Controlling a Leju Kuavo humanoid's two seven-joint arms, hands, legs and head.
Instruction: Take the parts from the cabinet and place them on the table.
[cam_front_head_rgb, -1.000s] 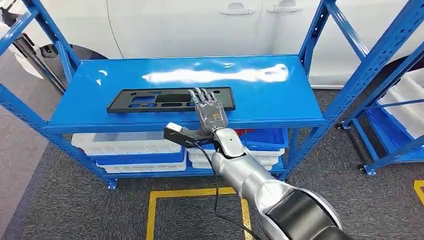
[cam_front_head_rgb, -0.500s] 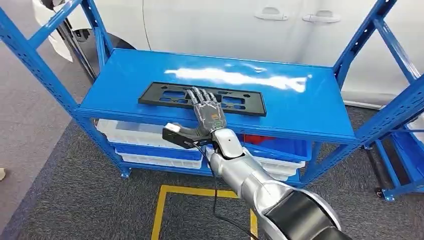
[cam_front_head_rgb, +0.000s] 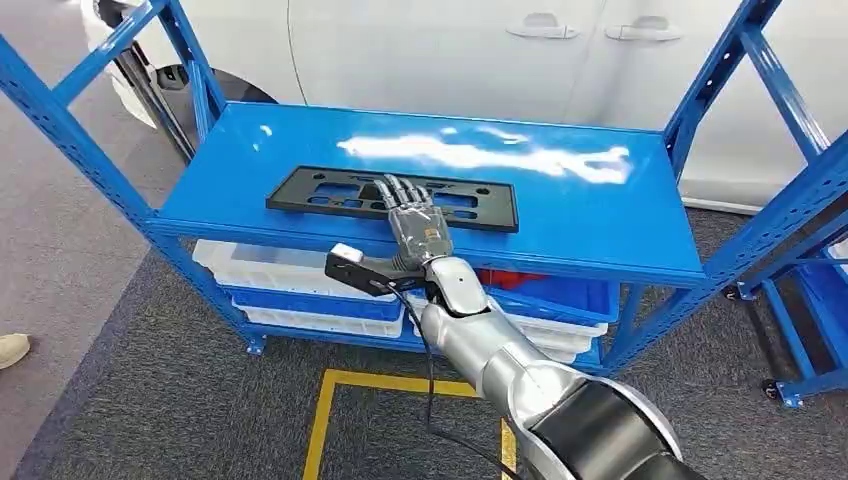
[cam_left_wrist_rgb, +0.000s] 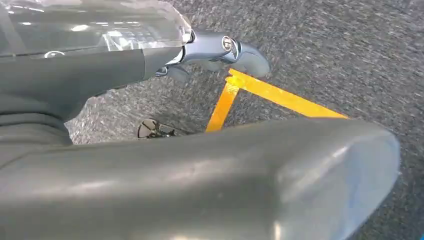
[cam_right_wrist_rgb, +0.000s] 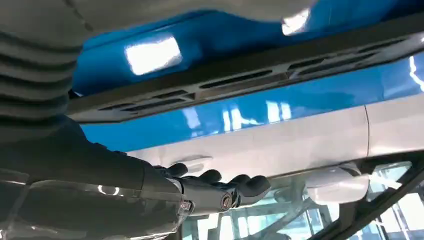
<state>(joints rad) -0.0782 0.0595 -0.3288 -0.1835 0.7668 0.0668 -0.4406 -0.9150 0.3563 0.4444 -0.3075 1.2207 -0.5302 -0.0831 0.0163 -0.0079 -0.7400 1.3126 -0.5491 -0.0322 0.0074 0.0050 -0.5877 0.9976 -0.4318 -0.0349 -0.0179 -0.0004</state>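
Note:
A long black plastic part (cam_front_head_rgb: 320, 190) with cut-out slots lies flat on the top shelf (cam_front_head_rgb: 560, 215) of the blue cabinet. My right hand (cam_front_head_rgb: 415, 222) reaches over the shelf's front edge, and its straight, slightly spread fingers lie above the middle of the part, holding nothing. In the right wrist view the part (cam_right_wrist_rgb: 240, 75) runs as a dark bar across the blue shelf, apart from the dark fingers (cam_right_wrist_rgb: 220, 187) of the right hand (cam_right_wrist_rgb: 125, 185). My left hand (cam_left_wrist_rgb: 150, 140) hangs over the carpet with nothing in it.
White trays (cam_front_head_rgb: 270, 275) and blue bins (cam_front_head_rgb: 560, 285) fill the lower shelf. Blue uprights (cam_front_head_rgb: 70, 110) flank the cabinet, and a white car (cam_front_head_rgb: 430, 50) stands behind it. Yellow tape (cam_front_head_rgb: 330, 400) marks the grey carpet. A person's shoe (cam_front_head_rgb: 12, 350) shows at the left edge.
The whole scene has shifted right and tilted, so the camera moved. My right hand stays stretched over the black part, with its fingers as before.

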